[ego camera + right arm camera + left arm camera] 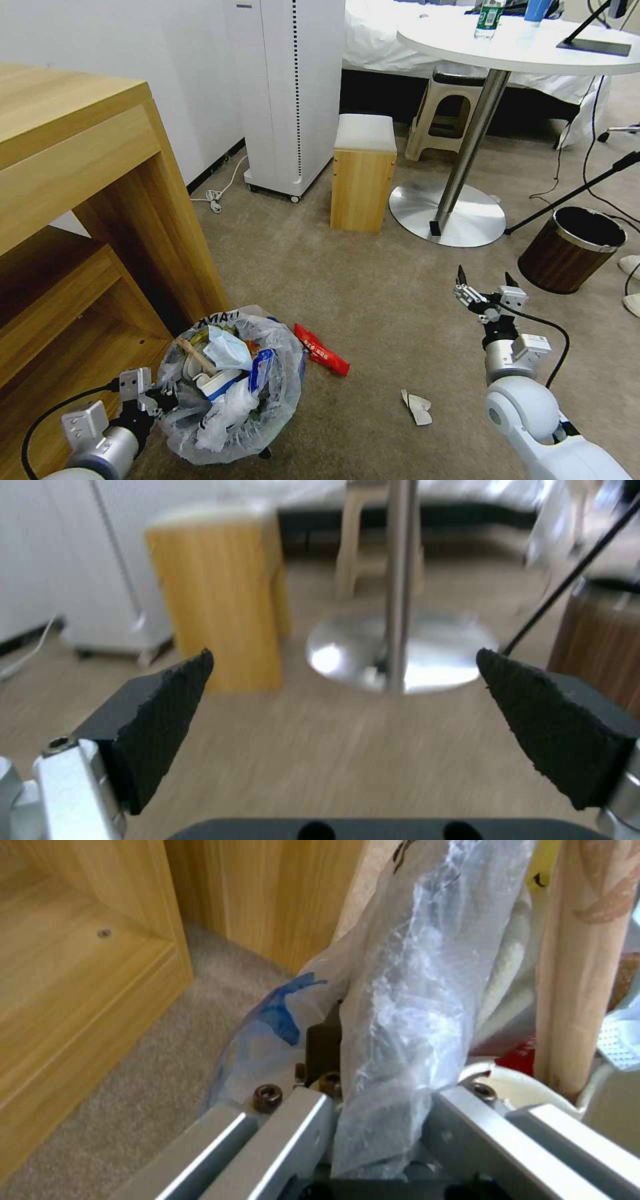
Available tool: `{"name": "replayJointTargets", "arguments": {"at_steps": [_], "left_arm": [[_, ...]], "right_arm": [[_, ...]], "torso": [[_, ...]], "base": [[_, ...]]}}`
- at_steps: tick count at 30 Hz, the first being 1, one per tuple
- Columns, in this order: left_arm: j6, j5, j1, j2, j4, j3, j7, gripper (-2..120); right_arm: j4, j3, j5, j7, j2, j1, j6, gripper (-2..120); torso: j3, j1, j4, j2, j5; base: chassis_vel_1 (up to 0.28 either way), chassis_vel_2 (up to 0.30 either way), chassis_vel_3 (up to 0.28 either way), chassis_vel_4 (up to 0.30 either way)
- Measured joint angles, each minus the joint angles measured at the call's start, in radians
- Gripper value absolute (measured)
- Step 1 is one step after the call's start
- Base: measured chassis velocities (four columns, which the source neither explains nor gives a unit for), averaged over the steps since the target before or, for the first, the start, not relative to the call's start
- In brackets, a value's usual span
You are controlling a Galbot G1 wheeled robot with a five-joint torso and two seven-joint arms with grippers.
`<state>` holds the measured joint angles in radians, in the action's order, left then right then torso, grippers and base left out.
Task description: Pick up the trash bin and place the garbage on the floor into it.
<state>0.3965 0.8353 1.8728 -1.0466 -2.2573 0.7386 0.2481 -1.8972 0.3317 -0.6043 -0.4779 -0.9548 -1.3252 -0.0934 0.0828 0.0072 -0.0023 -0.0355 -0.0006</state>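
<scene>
The trash bin [230, 393], lined with a crinkled clear bag, is beside the wooden desk on the beige floor [373, 313]. It holds a wooden stick [195, 355], a tissue, a blue-white cup and wrappers. My left gripper [163, 399] is shut on the bin's near-left rim, and the left wrist view shows the bag [400, 1015] pinched between its fingers. A red wrapper [322, 350] lies just right of the bin. A paper scrap [417, 407] lies further right. My right gripper [483, 283] hovers open above bare carpet, its pads [160, 720] wide apart.
A wooden desk [100, 200] stands close on the left. Ahead are a wooden stool [363, 173], a white appliance [293, 93] and a round table's metal base [460, 213]. A brown cylindrical bin [572, 248] sits at the right, with cables beside it.
</scene>
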Motion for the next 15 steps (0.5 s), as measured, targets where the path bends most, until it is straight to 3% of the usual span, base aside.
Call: {"name": "replayJointTargets", "arguments": {"at_steps": [8,15], "left_arm": [[-0.003,0.001,-0.017,0.001,0.032,-0.005,-0.007,0],[-0.006,-0.005,-0.026,-0.008,0.046,-0.008,-0.011,0]], "right_arm": [[-0.027,-0.175,-0.304,-0.12,0.078,0.035,0.232,100],[-0.061,-0.288,-0.427,-0.149,0.192,0.071,0.404,100]], "torso": [[0.0,0.0,-0.0003,0.0,-0.0003],[0.0,0.0,-0.0002,0.0,0.0001]], "base": [[0.0,0.0,0.0,0.0],[0.0,0.0,0.0,0.0]]}}
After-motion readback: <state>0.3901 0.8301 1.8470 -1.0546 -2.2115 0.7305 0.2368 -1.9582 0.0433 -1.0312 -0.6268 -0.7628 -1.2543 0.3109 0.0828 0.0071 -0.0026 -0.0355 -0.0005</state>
